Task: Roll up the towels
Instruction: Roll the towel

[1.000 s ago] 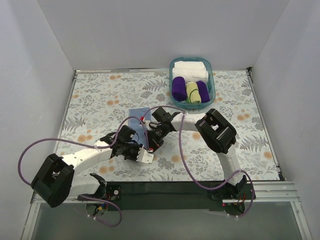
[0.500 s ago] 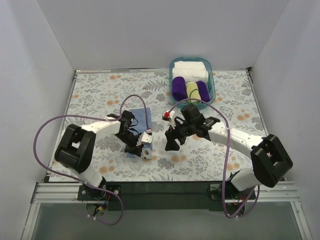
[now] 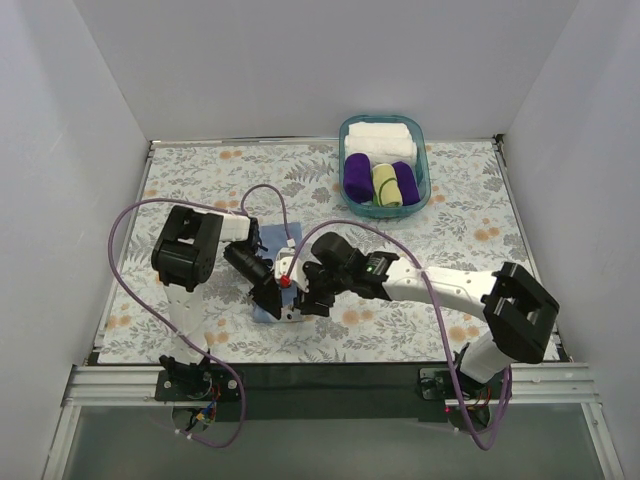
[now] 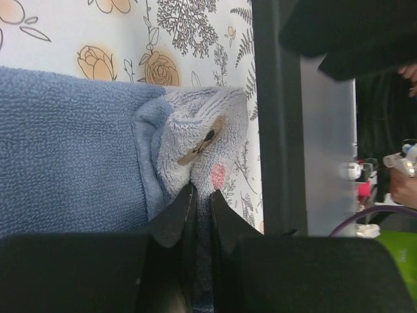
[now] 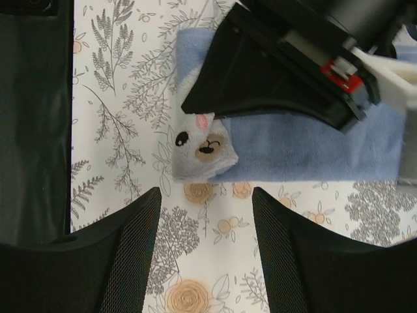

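While the left gripper (image 4: 202, 195) pinches a corner of the blue towel (image 4: 65, 150), the right gripper (image 5: 204, 202) hangs open over the table (image 5: 208, 261) just beside it.

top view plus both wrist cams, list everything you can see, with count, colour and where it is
blue towel: 1, light blue with an animal face on one corner, flat on the table between the grippers
yellow-green towel: 1, pale yellow-green, rolled, in the basket between the purple rolls
purple rolls: 2, deep purple, in the basket
white towels: count unclear, white, folded, far end of the basket
basket: 1, teal, far right of centre
table: 1, floral-print cover
cables: purple, looping along both arms
left gripper: black, shut on the blue towel's face corner
right gripper: black, open, above that corner
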`<action>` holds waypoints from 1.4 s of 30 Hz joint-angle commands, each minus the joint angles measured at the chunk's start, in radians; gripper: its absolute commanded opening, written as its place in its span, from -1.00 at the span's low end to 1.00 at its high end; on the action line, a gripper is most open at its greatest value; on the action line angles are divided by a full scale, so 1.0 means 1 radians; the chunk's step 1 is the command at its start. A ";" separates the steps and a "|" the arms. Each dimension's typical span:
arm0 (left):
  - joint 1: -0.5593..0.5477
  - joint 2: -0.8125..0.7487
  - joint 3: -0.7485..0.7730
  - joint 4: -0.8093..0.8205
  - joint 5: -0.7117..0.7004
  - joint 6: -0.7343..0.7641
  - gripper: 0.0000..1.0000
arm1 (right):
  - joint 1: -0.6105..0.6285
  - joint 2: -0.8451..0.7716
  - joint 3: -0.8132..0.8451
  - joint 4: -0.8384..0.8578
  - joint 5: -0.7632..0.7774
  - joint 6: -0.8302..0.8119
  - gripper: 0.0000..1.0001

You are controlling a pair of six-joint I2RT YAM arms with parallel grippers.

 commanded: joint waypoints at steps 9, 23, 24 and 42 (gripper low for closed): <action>0.003 0.103 0.039 0.103 -0.188 0.009 -0.98 | 0.145 0.127 0.023 0.137 0.074 -0.027 0.08; 0.015 0.081 0.035 0.098 -0.168 0.021 -0.90 | 0.072 0.274 0.012 0.199 0.012 0.068 -0.62; 0.015 0.075 0.031 0.096 -0.165 0.028 -0.89 | 0.061 0.277 0.012 0.191 -0.007 0.081 -0.68; 0.353 -0.331 -0.011 0.133 0.017 0.075 -0.10 | -0.122 0.443 0.164 -0.099 -0.532 0.231 -0.97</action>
